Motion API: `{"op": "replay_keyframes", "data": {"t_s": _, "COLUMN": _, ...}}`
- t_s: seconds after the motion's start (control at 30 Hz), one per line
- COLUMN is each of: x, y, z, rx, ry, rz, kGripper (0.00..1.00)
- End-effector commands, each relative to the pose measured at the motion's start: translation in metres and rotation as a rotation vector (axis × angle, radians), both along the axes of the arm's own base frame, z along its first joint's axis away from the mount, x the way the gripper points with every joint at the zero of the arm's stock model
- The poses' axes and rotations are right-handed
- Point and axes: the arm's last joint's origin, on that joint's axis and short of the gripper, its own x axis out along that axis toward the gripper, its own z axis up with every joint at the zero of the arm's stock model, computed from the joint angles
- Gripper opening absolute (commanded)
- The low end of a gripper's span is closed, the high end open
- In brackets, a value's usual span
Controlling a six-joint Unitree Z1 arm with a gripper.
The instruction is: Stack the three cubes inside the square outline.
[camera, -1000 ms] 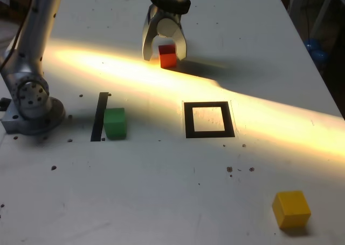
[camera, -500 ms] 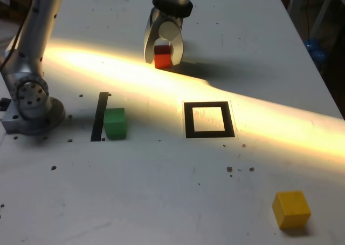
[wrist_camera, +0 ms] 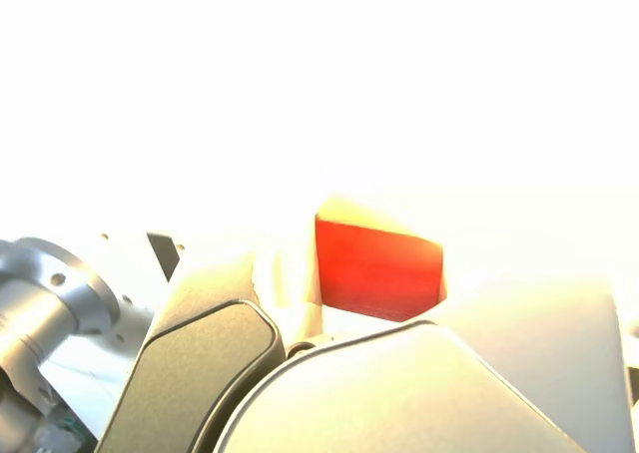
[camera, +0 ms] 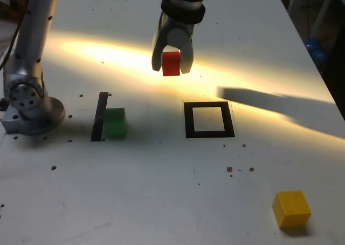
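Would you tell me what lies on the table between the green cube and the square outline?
Nothing: in the exterior view, the stretch between the green cube and the square outline is bare white table.

Looks like a robotics lab/test bench: white table [camera: 161,202] w/ dark specks, metal robot arm base [camera: 29,102] bolted at the exterior view's left, taped black square [camera: 209,120] and black strip [camera: 99,116] as markers, coloured test cubes. Hard light band crosses the tabletop.
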Motion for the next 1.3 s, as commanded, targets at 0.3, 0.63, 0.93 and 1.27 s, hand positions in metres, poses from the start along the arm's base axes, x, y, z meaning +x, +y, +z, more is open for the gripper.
{"op": "replay_keyframes", "data": {"t_s": 0.3, "x": 0.024, "y": -0.082, "z": 0.010, "rx": -0.006, "ry": -0.043, "rz": -0.067, "kGripper": 0.33}}
{"op": "replay_keyframes", "data": {"t_s": 0.63, "x": 0.044, "y": -0.117, "z": 0.003, "rx": -0.019, "ry": -0.045, "rz": -0.100, "kGripper": 0.32}}
{"op": "replay_keyframes", "data": {"t_s": 0.93, "x": 0.054, "y": -0.129, "z": -0.002, "rx": -0.036, "ry": -0.049, "rz": -0.114, "kGripper": 0.32}}
{"op": "replay_keyframes", "data": {"t_s": 1.27, "x": 0.056, "y": -0.135, "z": -0.011, "rx": -0.056, "ry": -0.037, "rz": -0.122, "kGripper": 0.79}}
